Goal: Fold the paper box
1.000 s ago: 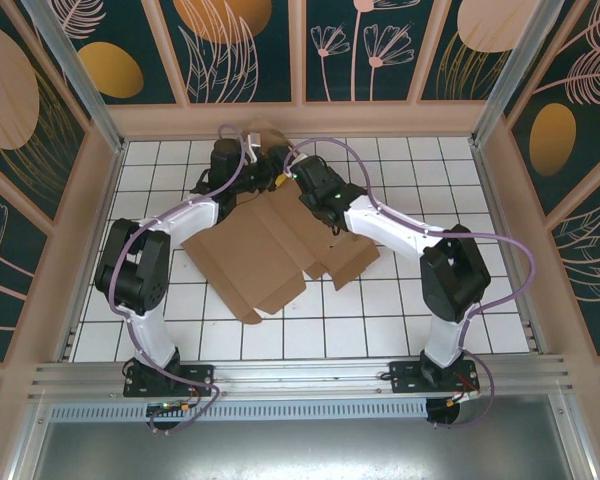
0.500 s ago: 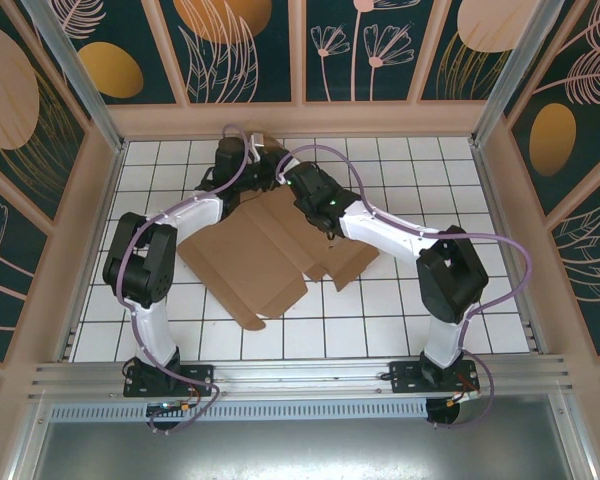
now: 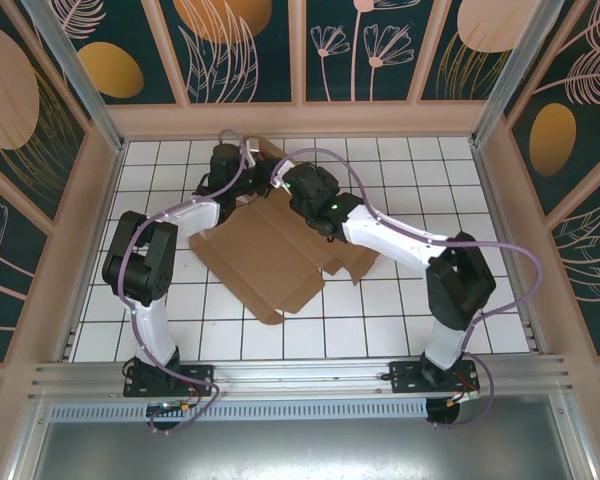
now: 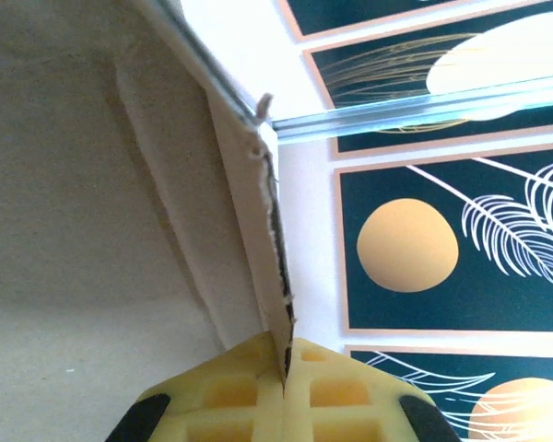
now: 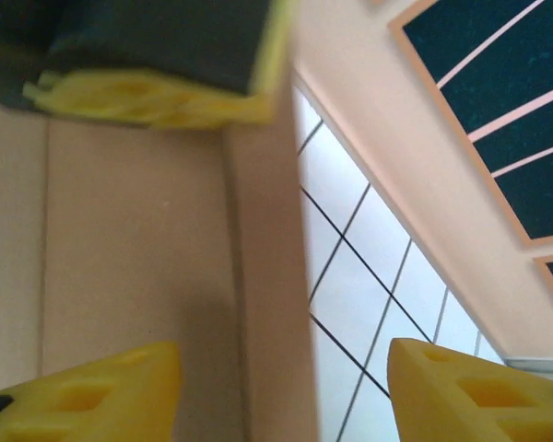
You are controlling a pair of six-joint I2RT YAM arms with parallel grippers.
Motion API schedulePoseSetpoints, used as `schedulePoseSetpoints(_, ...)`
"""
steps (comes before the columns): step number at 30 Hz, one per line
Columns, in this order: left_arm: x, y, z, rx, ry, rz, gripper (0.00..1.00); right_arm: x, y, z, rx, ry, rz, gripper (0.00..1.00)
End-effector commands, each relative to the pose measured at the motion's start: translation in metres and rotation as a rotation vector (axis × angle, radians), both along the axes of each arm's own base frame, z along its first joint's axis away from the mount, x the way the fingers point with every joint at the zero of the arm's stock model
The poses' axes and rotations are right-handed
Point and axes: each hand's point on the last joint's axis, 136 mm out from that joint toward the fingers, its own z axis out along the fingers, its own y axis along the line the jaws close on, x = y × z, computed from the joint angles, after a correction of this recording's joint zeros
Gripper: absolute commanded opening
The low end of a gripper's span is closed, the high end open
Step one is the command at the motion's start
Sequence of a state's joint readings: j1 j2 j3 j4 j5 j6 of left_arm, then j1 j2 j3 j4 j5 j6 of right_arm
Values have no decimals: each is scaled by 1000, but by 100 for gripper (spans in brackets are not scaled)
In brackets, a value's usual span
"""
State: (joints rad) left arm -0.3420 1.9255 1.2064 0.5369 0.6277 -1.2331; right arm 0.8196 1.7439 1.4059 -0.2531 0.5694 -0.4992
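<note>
Paper box (image 3: 265, 255): brown creased cardboard, mostly flat

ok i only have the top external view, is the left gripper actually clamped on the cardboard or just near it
observer: clamped. In the left wrist view the left gripper is shut on a thin edge of the paper box.
operator: and the right one
observer: the right wrist view shows the right gripper open, with the cardboard's edge running between its fingers.
operator: so what's under each finger
observer: one is over the cardboard, the other over the white tiled floor.
</note>
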Motion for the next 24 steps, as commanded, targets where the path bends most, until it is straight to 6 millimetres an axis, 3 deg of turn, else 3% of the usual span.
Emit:
schedulePoseSetpoints(1, -1, 17, 18, -104, -76, 26, 0, -22, 4, 53, 219, -3, 42, 63)
schedulePoseSetpoints(4, -6, 26, 22, -149, -125, 51, 0, -36, 8, 68, 394, 57, 55, 59)
schedulePoseSetpoints(6, -11, 31, 21, -163, -147, 72, 0, -37, 2, 66, 481, 98, -1, 56)
schedulePoseSetpoints(10, -26, 37, 21, -215, -201, 83, 0, -36, -15, 48, 654, 248, -69, 57)
schedulePoseSetpoints(15, -42, 38, 28, -272, -272, 38, 0, -25, -47, 19, 678, 352, -130, 66)
schedulePoseSetpoints(20, -47, 40, 28, -283, -280, 22, 0, -34, -30, -2, 691, 516, -47, 69)
schedulePoseSetpoints(24, -50, 40, 16, -264, -246, 18, 0, -33, -24, -22, 675, 570, -39, 69)
